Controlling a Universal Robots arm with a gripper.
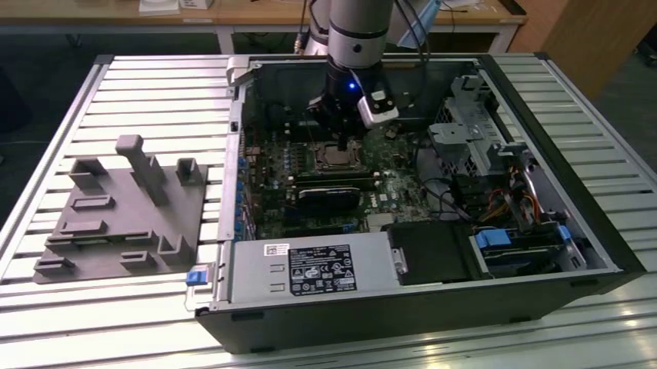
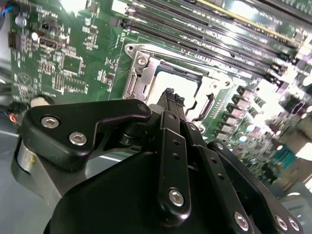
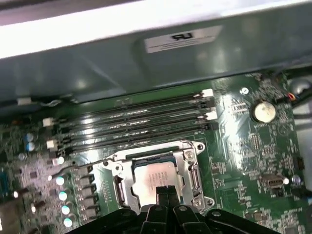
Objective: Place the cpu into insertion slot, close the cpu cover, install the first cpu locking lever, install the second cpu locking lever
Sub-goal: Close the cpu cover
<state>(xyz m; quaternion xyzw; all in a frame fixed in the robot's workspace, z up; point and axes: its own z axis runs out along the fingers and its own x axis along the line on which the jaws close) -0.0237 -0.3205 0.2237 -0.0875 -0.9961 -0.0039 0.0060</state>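
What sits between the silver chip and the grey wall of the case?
In the first wrist view, parallel long dark slots lie side by side between the cpu and the case wall.

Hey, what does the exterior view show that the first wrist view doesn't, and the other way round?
The exterior view gives the whole open computer case, the slatted table and the grey fixture block on the exterior view's left. The first wrist view gives the memory slots, a round coin battery and the cpu cover framing the socket. Both show the gripper, fingers shut, right over the seated cpu.
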